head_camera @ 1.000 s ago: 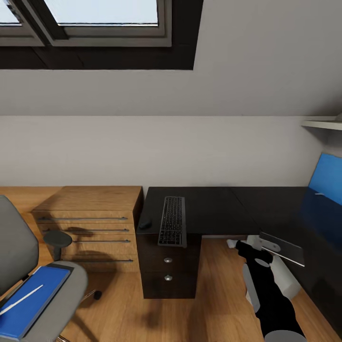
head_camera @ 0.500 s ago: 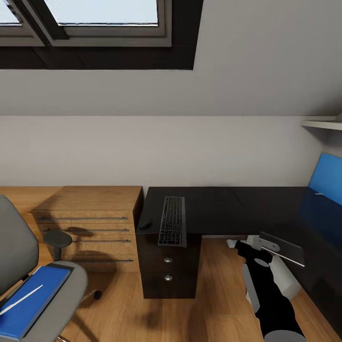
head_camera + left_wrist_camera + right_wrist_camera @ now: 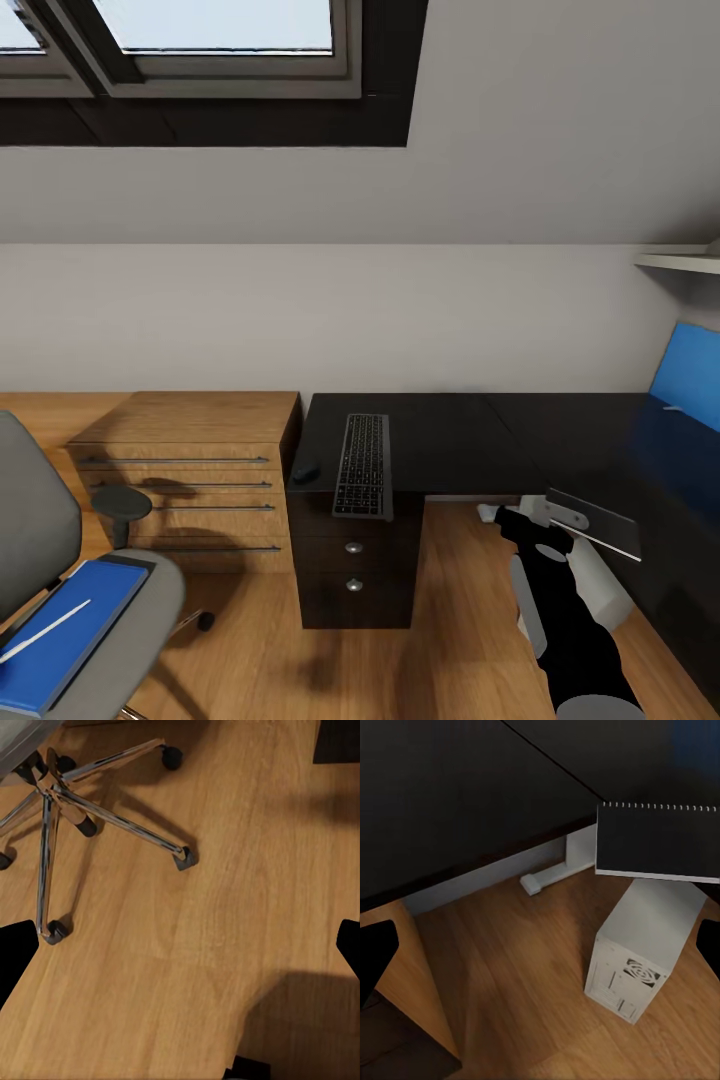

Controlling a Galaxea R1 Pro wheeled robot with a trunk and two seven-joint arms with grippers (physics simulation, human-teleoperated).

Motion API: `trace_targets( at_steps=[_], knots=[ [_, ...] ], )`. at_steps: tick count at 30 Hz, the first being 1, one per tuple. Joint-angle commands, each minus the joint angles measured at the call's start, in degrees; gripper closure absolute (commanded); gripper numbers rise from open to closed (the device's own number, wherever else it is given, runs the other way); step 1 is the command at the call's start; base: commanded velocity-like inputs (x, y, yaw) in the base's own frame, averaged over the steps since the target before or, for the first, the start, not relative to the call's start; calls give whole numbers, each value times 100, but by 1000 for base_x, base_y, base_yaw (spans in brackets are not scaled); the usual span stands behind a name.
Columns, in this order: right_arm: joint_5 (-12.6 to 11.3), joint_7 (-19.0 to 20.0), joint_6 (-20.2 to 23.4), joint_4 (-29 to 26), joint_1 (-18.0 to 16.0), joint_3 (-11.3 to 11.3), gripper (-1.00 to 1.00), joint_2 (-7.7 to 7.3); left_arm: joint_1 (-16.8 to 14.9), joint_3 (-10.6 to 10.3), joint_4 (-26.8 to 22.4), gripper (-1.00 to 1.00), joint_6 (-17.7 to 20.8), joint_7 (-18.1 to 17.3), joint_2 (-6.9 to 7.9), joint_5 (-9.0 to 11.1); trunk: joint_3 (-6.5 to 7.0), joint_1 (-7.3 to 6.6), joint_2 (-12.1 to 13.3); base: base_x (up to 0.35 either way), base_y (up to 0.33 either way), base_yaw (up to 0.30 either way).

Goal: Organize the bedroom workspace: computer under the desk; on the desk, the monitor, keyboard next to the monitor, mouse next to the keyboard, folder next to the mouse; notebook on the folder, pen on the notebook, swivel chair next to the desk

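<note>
Desk corner, with a chair sitting off to its left.

The keyboard (image 3: pixel 362 466) is lying on the desk (image 3: pixel 450 440), with the mouse (image 3: pixel 305 469) just beside it on the left. A dresser (image 3: pixel 190 470) is standing against the desk's left side. The swivel chair (image 3: pixel 60 590) is sitting well left, carrying the folder (image 3: pixel 60 640). The notebook (image 3: pixel 592 522) is overhanging the desk's inner edge, above the computer (image 3: pixel 641 949) on the floor.

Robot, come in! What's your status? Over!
Status: left pincer open, right pincer open. Notebook at desk edge, above computer. Folder on swivel chair seat.
</note>
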Motion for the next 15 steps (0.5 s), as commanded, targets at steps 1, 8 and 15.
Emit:
trace_targets(
  at_steps=[1, 8, 15],
  knots=[
    [-18, -17, 25, -8, -3, -6, -100, 3, 1, -49, -14, -100, -16, 28, 3, 54, -5, 0, -3, 0, 0, 0],
    [-57, -10, -26, -1, -3, -22, -100, -5, 1, -71, -48, -100, -170, 59, -9, 57, -23, 22, -44, 0, 0, 0],
    [-231, -6, -69, 1, -3, -27, -100, -9, 1, -92, -129, -100, -191, 44, -68, 62, -149, 176, -324, 0, 0, 0]
  ],
)
